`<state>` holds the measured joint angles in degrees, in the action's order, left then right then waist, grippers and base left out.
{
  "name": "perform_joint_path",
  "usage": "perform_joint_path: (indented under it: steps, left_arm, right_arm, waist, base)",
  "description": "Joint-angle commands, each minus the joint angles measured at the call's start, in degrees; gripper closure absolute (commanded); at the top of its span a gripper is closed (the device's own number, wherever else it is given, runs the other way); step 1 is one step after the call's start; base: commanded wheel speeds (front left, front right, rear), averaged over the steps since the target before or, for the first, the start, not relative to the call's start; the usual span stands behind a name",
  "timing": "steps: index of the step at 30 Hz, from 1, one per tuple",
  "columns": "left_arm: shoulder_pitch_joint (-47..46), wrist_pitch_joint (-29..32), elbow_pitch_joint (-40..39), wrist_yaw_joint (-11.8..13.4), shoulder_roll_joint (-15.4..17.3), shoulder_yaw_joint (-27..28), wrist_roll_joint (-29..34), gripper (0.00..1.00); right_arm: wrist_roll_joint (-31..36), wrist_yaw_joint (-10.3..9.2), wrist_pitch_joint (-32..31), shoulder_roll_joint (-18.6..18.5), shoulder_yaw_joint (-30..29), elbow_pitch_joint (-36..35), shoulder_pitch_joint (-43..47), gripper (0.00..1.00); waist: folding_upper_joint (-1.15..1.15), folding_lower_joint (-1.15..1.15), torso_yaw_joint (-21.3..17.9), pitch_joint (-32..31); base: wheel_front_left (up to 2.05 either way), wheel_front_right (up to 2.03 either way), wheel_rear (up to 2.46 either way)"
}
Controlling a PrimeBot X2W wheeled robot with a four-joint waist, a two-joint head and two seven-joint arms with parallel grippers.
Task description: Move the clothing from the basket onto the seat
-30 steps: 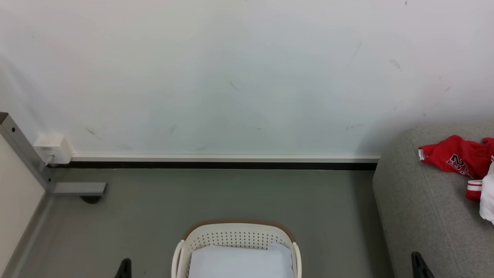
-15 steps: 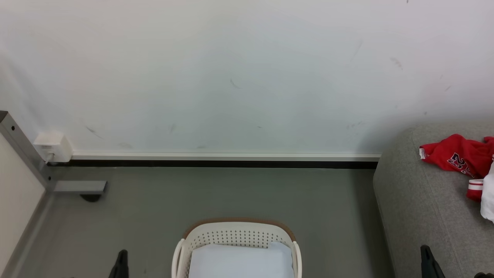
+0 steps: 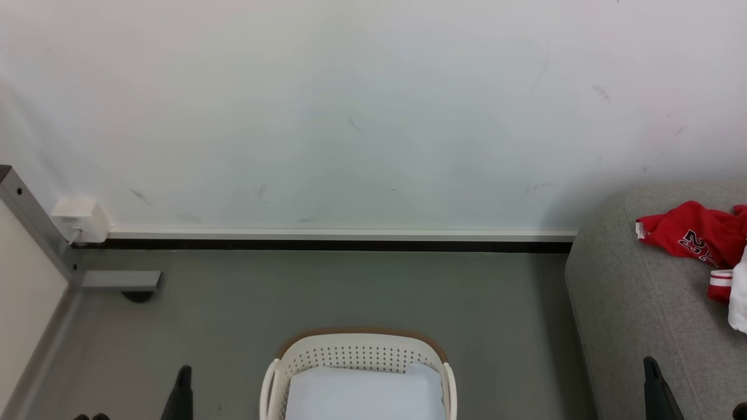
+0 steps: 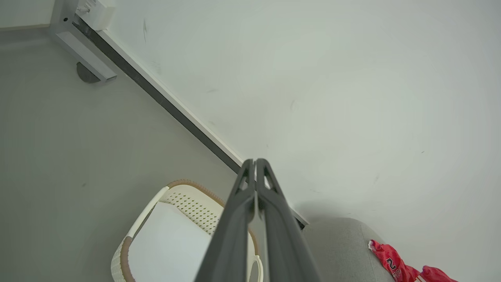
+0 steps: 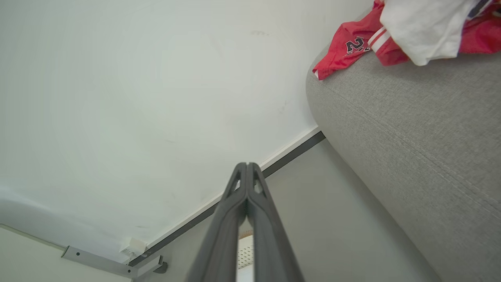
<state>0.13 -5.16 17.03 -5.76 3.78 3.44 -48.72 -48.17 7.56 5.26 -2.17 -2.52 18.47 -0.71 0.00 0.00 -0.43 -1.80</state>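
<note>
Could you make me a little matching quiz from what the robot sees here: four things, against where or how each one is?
Things:
1. red clothing
2. basket
3. pale pad
4. left gripper

Place or state:
A. lying in the basket
B. standing on the floor
C. crumpled on the grey seat
D. shut, holding nothing

Pairs: 1-C, 2-B, 3-A, 4-D.
</note>
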Motion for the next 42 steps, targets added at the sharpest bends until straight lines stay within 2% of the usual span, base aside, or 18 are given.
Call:
perform_joint_path:
  steps: [1,42]
  left_arm:
    - [-1.43,0.20,-0.85,-0.21,0.11,0.36,-1.94,1.00]
    - [-4.50,6.98,-2.20,-1.20,-0.39,2.05,-26.21,1.00]
  right_arm:
    - [-1.58,-0.04,-0.31,-0.63,-0.44,-0.98,-1.43,1.00]
    - [-26.36,-0.08,-7.03,-0.86,-2.59,-3.14,-4.12,1.00]
  waist:
    - [0.00,0.00,0.00,0.02]
    - [0.00,0.00,0.21,0.97]
  base:
    - [0.00,0.00,0.00]
    - [0.00,0.00,0.00]
